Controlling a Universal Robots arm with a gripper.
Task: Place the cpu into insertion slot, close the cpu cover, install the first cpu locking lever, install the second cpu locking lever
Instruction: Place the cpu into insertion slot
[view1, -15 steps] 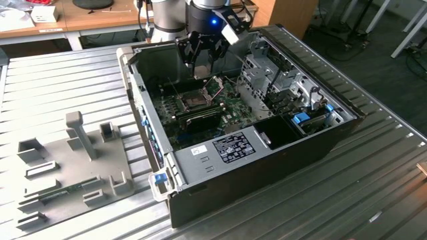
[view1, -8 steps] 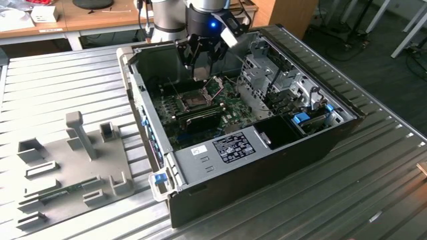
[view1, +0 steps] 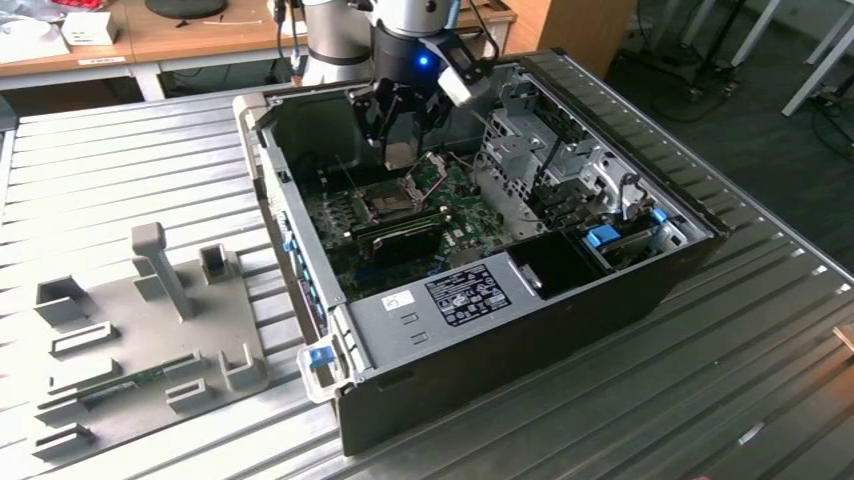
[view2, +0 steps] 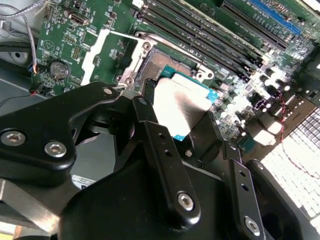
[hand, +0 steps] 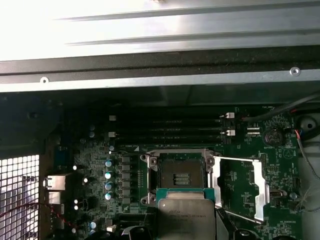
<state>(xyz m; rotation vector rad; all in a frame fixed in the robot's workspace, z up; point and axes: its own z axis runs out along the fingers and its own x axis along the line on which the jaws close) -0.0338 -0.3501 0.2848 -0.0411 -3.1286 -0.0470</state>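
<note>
My gripper (view1: 400, 148) hangs inside the open computer case, shut on the cpu (view1: 400, 158), a flat silvery square. In both wrist views the cpu (view2: 180, 105) (hand: 186, 217) hovers just above and beside the insertion slot (view2: 162, 62) (hand: 181, 175), apart from it. The slot (view1: 388, 203) is a dark-centred square with a metal rim on the green board (view1: 454, 225). The cpu cover (hand: 258, 190) (view2: 91, 56), a thin silvery frame, lies flipped open next to the slot. A thin wire lever (hand: 235, 159) stands raised along the cover's edge.
Long black memory slots (hand: 170, 132) run beside the socket. The case wall (view1: 274, 190) and a metal drive cage (view1: 534, 150) flank the board. A grey fixture plate (view1: 147, 330) with holders lies on the ribbed table at the exterior view's left.
</note>
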